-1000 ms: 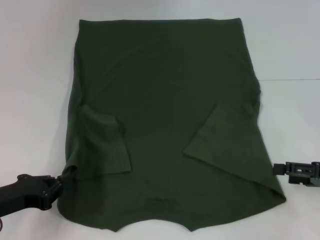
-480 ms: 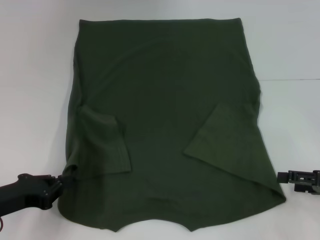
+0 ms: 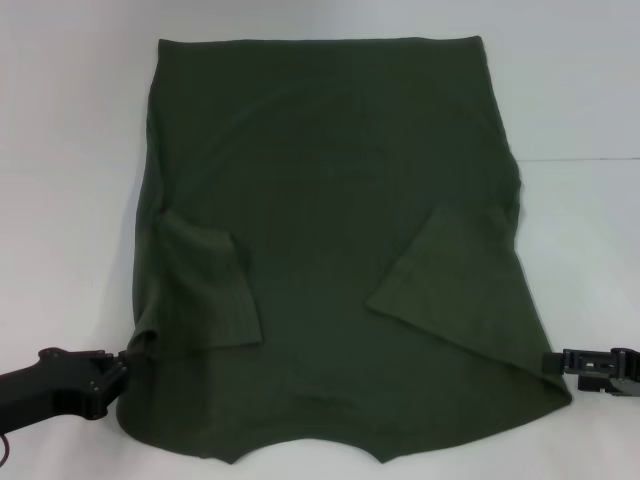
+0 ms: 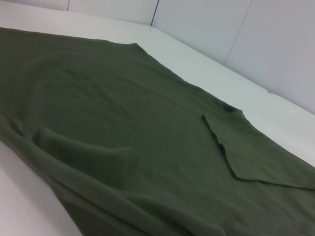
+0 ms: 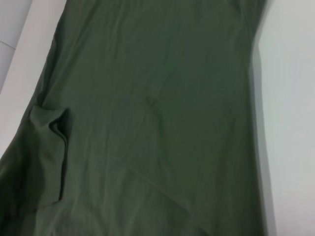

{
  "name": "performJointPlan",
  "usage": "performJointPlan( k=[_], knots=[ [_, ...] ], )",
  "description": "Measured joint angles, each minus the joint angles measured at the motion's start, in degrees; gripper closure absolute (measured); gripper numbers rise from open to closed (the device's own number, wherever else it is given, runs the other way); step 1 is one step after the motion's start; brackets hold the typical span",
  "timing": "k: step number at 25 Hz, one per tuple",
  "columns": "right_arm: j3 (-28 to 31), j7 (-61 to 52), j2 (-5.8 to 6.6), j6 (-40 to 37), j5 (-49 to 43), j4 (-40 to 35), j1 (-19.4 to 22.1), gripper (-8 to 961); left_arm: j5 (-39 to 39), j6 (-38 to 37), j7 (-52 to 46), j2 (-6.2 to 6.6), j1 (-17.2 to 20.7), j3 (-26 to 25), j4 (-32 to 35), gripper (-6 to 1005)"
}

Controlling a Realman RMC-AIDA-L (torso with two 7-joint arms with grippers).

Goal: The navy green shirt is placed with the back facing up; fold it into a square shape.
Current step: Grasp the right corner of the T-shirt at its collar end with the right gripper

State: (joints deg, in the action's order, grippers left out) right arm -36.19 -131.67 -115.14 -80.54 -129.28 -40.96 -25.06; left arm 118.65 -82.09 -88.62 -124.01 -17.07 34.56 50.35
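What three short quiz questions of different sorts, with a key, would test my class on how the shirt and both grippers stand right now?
1. True or false: both sleeves of the navy green shirt lie folded inward on its back.
2. Which gripper sits at the shirt's near left corner? A) left gripper B) right gripper
3. Fill in: the shirt lies on a ___ table.

Key: 1 true; 2 A; 3 white. The right gripper sits at the shirt's opposite near edge.

A smooth white table (image 3: 70, 150) with a large dark olive-green fabric T-shirt (image 3: 330, 200) spread flat on it.
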Motion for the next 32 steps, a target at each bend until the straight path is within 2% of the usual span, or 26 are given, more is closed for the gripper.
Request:
performJointPlan(
  k=[19,24,32],
  knots=[
    [-1.97,-0.07,-1.43,0.34,-0.22,0.09,-2.00,62,0.00,0.22,0.03,0.09,-0.07,-0.21,0.02,977],
    [-2.81,-0.31,-2.15,-1.14,-0.08,-0.39,-3.20,64,0.00,0.84,0.03,0.09,-0.07,-0.13,0.02,977],
    [-2.84,-0.39,-2.21,-2.21,0.16,-0.40,-4.24,68,-0.24,1.01,0.03,0.09,-0.07,-0.03,0.02,977]
  ],
)
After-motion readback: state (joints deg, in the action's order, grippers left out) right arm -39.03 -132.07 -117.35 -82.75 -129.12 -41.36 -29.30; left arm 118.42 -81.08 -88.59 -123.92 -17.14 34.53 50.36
